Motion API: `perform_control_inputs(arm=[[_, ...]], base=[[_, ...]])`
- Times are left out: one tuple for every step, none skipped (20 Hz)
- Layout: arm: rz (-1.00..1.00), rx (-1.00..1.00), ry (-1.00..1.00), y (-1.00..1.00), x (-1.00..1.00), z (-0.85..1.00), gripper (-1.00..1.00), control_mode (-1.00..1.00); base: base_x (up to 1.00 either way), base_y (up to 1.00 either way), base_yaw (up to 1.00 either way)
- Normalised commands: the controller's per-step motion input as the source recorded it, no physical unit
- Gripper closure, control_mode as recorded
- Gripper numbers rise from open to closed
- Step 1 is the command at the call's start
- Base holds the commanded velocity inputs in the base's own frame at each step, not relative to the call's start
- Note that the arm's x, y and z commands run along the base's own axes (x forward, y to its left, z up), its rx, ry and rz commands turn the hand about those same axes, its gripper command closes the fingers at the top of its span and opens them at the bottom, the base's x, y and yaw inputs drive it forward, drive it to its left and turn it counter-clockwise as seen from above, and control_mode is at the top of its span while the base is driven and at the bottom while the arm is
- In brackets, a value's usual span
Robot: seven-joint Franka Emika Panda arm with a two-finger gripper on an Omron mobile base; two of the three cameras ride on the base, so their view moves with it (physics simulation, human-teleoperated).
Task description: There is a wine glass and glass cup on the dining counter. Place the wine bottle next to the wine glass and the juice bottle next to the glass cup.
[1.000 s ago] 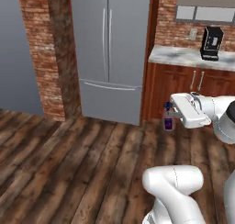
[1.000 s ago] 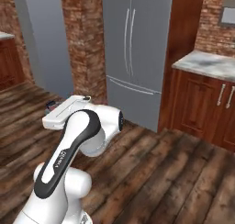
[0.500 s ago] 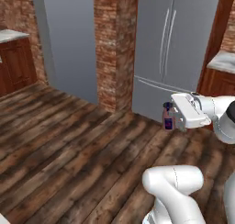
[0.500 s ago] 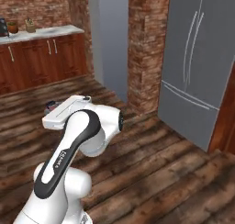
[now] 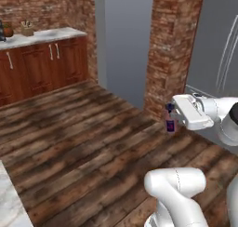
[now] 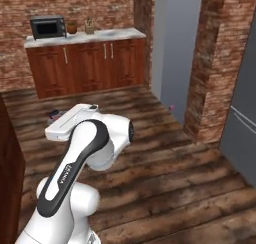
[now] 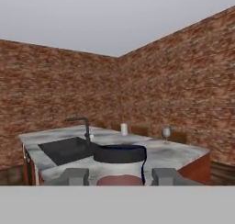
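Two dark fingertips (image 7: 73,176) rise at the bottom of the hand view with the juice bottle (image 7: 120,165) between them, its bluish cap right before the lens and the dark red body just under it. The gripper (image 5: 170,120) is clenched on that small bottle; from the left base view the bottle hangs upright at the front of the white hand, well above the wooden floor (image 5: 79,142).

Beyond the cap, in the hand view, lies the dining counter (image 7: 183,150), a marble surface with a black sink (image 7: 64,148) and a black arched faucet (image 7: 82,126). On its far part stand the glass cup (image 7: 124,129) and, to the right and well apart from it, the wine glass (image 7: 166,133). Brick walls (image 7: 174,76) close the room behind.

From the right base view the arm's white elbow is raised over the floor, with a wooden cabinet run (image 6: 90,60) and a black microwave (image 6: 48,27) far behind.

Against half a second ago the whole scene in both base views has slid: the grey fridge has shifted toward the right edge, and the cabinets at left have come in larger. The base has turned; the grip on the bottle has stayed the same.
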Motion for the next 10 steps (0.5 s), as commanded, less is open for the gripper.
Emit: perform_control_inputs(arm=[[0.00,0.00,0.00,0.00,0.00,0.00,1.00,1.00],[0.00,0.00,0.00,0.00,0.00,0.00,1.00,1.00],[0.00,0.00,0.00,0.00,0.00,0.00,1.00,1.00],[0.00,0.00,0.00,0.00,0.00,0.00,1.00,1.00],[0.00,0.00,0.00,0.00,0.00,0.00,1.00,1.00],[0.00,0.00,0.00,0.00,0.00,0.00,1.00,1.00],[0.00,0.00,0.00,0.00,0.00,0.00,1.00,1.00],[0.00,0.00,0.00,0.00,0.00,0.00,1.00,1.00],[0.00,0.00,0.00,0.00,0.00,0.00,1.00,1.00],[0.00,0.00,0.00,0.00,0.00,0.00,1.00,1.00]], base=[[1.00,-0.05,0.33],[1.00,-0.13,0.32],[1.00,-0.16,0.31],[1.00,-0.12,0.31],[1.00,-0.10,0.33],[0.89,0.00,0.41],[0.50,0.00,0.55],[0.31,0.00,0.66],[0.12,0.00,0.76],[0.08,0.00,0.77]])
